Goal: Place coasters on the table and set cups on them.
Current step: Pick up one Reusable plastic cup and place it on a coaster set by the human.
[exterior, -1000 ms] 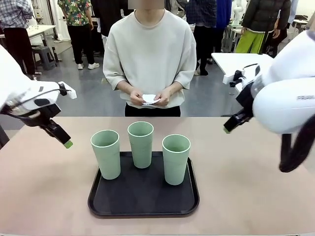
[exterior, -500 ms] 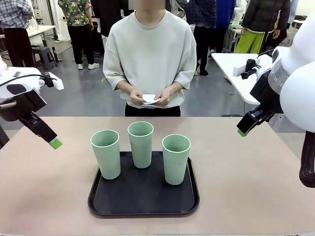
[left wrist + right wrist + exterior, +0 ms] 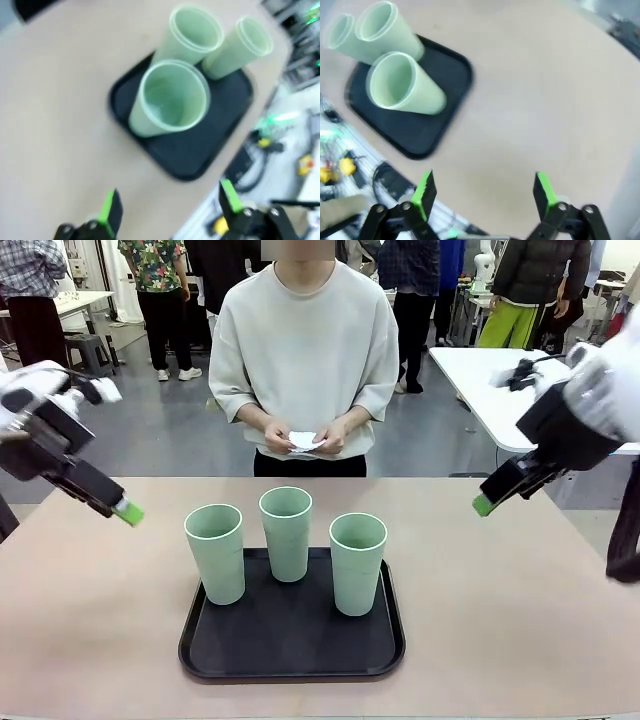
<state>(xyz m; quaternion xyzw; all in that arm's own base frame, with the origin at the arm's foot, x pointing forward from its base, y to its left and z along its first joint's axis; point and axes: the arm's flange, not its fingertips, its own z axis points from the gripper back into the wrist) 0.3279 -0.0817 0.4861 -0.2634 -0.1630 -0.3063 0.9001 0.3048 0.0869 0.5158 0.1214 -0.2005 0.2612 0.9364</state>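
Three mint-green cups (image 3: 215, 552) (image 3: 286, 533) (image 3: 357, 562) stand upright on a black tray (image 3: 290, 645) in the middle of the beige table (image 3: 500, 620). Across the table a person holds the white coasters (image 3: 303, 441) in both hands at waist height. My left gripper (image 3: 128, 512) hovers above the table to the left of the cups, and its own view shows it open and empty (image 3: 168, 204). On the other side of the tray my right gripper (image 3: 484, 504) hangs in the air, also open and empty (image 3: 484, 192). Both wrist views look down on the cups (image 3: 172, 97) (image 3: 402, 85).
A white rectangular table (image 3: 490, 380) stands behind at the right, and other people stand farther back. Bare tabletop lies to the left and right of the tray (image 3: 420, 135) and in front of the person.
Both arms have swung and turned above the table; the left gripper's tip has risen a little and the right arm has drawn back to the right. Cups, tray and the person's hands have stayed still.
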